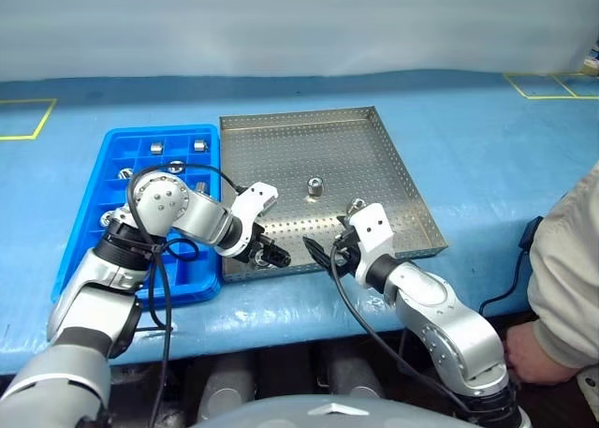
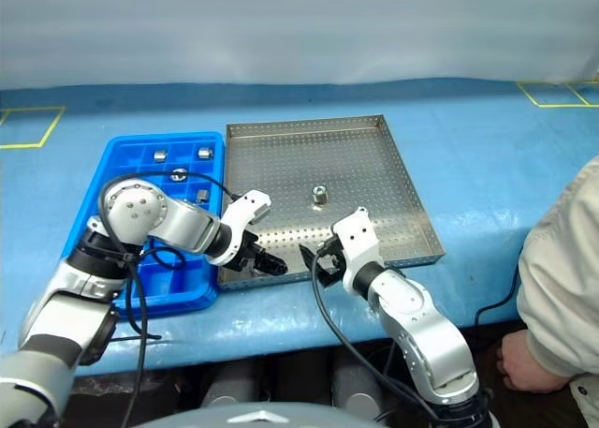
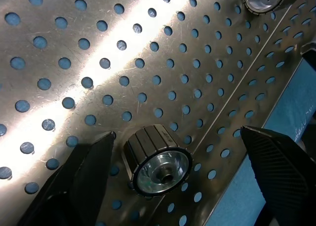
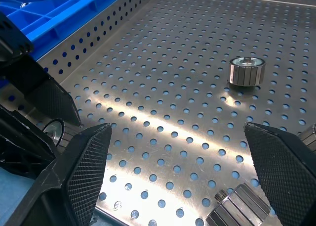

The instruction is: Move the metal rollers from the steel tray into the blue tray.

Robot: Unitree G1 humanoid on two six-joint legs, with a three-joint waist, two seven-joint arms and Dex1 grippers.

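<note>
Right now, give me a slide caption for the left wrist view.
Open left tool straddles a roller lying on the steel tray.

steel tray (image 1: 374, 161): scuffed shiny metal, perforated
rollers (image 3: 157, 159): ribbed metal, polished ends
blue tray (image 1: 105, 180): glossy plastic
fingers (image 4: 86, 169): matt black, textured pads

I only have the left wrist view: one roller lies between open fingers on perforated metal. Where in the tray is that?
Observer: At the near-left corner of the steel tray, beside the blue tray, where the left gripper is.
Operator: Any rollers already moved?
Observer: Yes, several rollers sit in the blue tray's compartments.
Operator: What's the other arm doing?
Observer: The right gripper hangs open over the tray's near edge, empty.
</note>
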